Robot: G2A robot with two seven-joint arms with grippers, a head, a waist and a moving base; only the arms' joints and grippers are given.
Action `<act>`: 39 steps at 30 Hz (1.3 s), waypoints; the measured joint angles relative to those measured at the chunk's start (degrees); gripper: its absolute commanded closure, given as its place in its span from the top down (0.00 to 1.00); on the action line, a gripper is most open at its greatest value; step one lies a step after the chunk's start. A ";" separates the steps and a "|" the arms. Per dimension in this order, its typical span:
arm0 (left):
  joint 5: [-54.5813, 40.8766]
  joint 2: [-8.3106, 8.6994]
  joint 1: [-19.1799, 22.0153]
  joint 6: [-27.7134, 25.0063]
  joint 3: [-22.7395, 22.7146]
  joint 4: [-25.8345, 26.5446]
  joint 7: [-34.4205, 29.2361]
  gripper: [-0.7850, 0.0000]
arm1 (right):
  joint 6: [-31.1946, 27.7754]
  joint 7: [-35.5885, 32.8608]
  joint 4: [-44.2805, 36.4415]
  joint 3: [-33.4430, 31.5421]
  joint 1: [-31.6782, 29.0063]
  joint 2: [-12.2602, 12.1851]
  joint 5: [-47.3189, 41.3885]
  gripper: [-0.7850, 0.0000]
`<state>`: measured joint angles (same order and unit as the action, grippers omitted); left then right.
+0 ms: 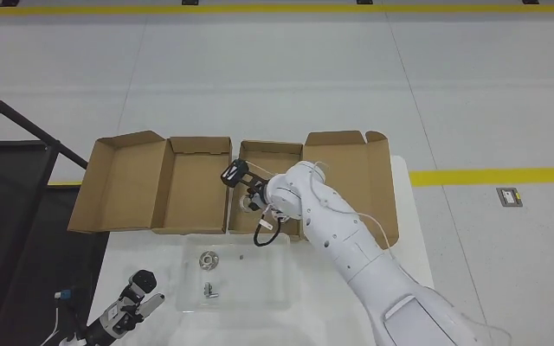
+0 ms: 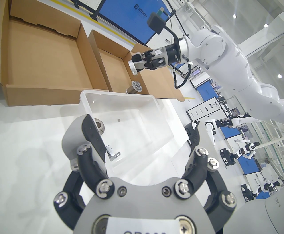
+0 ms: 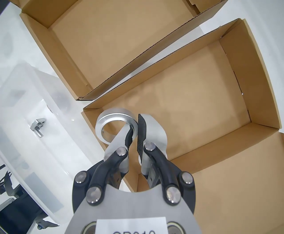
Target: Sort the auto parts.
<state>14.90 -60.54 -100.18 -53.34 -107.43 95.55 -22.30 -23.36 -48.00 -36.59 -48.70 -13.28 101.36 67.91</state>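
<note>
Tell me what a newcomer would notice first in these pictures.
The right gripper, shut on a silver metal ring, hangs over one of two open cardboard boxes standing side by side. In front of the boxes lies a clear plastic tray with a few small metal parts, and the left gripper sits open beside the tray.

Bright, even light is falling from overhead, and ceiling lamps (image 2: 234, 16) are flaring as white spots in the left wrist view. The tabletop (image 1: 143, 246) is glaring nearly white; the bin (image 1: 255, 281), at six o'clock from the boxes (image 1: 195, 186), is washing out against it. The ring (image 3: 115, 115) is gleaming. Box edges are bowing in both wrist views.
</note>
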 measured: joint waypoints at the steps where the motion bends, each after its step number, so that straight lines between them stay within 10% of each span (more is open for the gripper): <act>1: 0.00 0.00 0.00 0.00 0.00 0.00 0.00 1.00 | 0.00 0.00 0.00 0.00 0.00 0.00 0.00 0.00; 18: 0.00 0.00 0.00 0.00 0.00 0.00 0.00 1.00 | 21.83 6.37 11.99 2.79 2.85 6.43 -7.30 0.00; 36: 0.00 0.00 0.00 0.00 0.00 0.00 0.00 1.00 | 24.80 7.38 23.22 2.62 6.64 9.62 -11.54 0.00; 37: 0.00 0.00 0.00 0.00 0.00 0.00 0.00 1.00 | 24.80 7.39 23.22 2.62 6.64 9.62 -11.54 0.12; 39: 0.00 0.00 0.00 0.00 0.00 0.00 0.00 1.00 | 24.80 7.39 23.22 2.62 6.64 9.62 -11.54 0.77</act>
<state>14.90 -60.54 -100.18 -53.34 -107.43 95.55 -22.30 1.44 -40.62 -13.37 -46.08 -6.64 110.97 56.37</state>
